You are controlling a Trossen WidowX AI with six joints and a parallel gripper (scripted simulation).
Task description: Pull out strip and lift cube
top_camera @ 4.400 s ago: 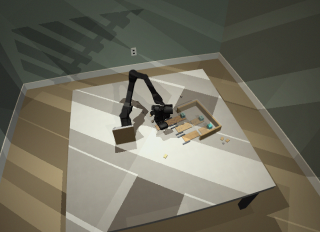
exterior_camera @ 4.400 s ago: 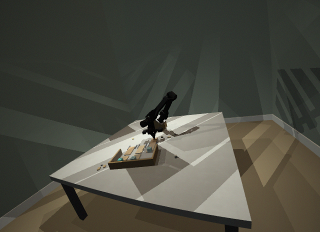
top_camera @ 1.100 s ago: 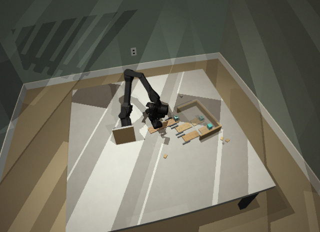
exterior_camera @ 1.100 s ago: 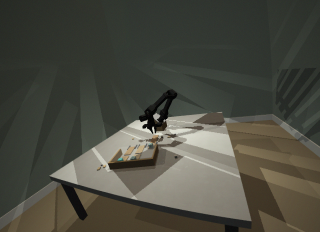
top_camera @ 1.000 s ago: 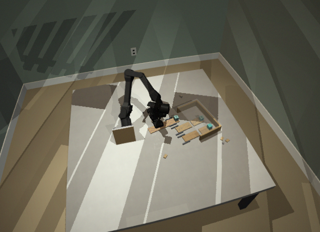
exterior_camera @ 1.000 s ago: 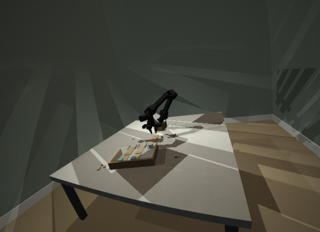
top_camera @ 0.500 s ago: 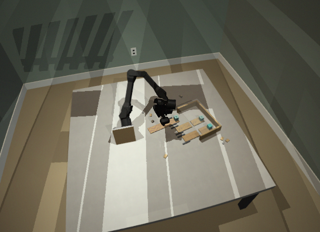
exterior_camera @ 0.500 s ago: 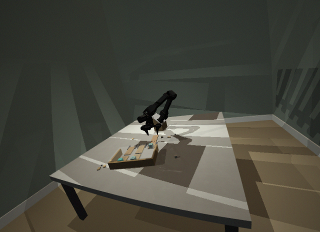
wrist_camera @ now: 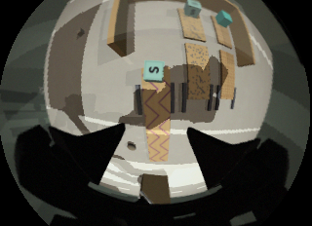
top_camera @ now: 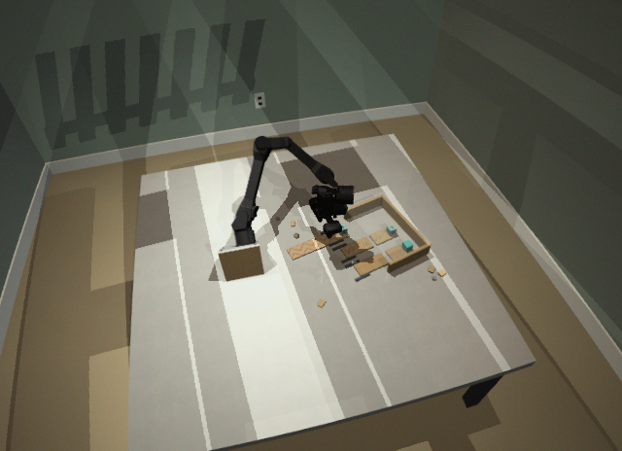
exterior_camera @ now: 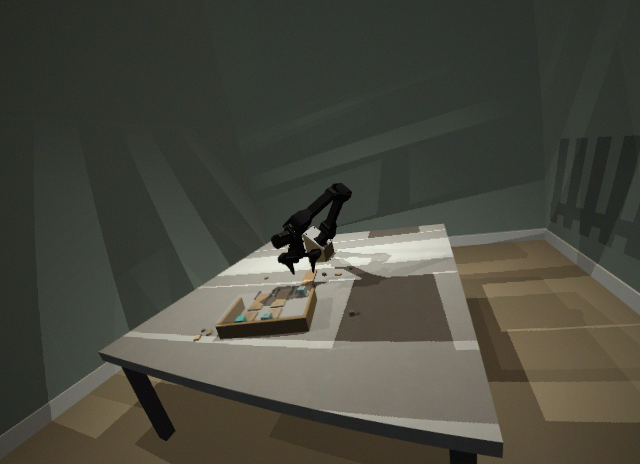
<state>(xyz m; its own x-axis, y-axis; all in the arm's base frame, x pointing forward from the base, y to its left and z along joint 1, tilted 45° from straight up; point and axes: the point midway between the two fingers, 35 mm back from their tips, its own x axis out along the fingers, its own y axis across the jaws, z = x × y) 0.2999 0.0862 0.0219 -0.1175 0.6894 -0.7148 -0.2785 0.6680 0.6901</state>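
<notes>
Spread wide, with nothing between its fingertips, my black parallel-jaw gripper (top_camera: pixel 331 232) (exterior_camera: pixel 302 273) (wrist_camera: pixel 156 129) hangs above the table. From above, I find its fingers hard to separate from its dark body, which hides part of the layout; the wrist view cuts off much of that body in black.

Below it lies the long wooden strip with a purple zigzag (top_camera: pixel 302 249) (exterior_camera: pixel 309 279) (wrist_camera: pixel 157 114), crossed by shadow, between dark guide bars. On its far end I see the pale teal cube marked with a black S (top_camera: pixel 344 228) (exterior_camera: pixel 301 290) (wrist_camera: pixel 154 70); the top view shows it only partly, beside the gripper, and its letter is unreadable there.

Farther on, beside the zigzag strip, a speckled wooden strip (wrist_camera: pixel 197 72) and a plainer, finely dotted one (top_camera: pixel 370 264) (wrist_camera: pixel 227 75) each show a gap before a farther piece. Those farther pieces carry a greyish-teal cube (top_camera: pixel 391 229) (exterior_camera: pixel 266 316) (wrist_camera: pixel 192 8), its mark too blurred for me to read, and a deeper teal cube (top_camera: pixel 407 245) (exterior_camera: pixel 240 319) (wrist_camera: pixel 223 18), inside the low wooden wall (top_camera: pixel 406 222) (exterior_camera: pixel 263 327) (wrist_camera: pixel 120 23).
</notes>
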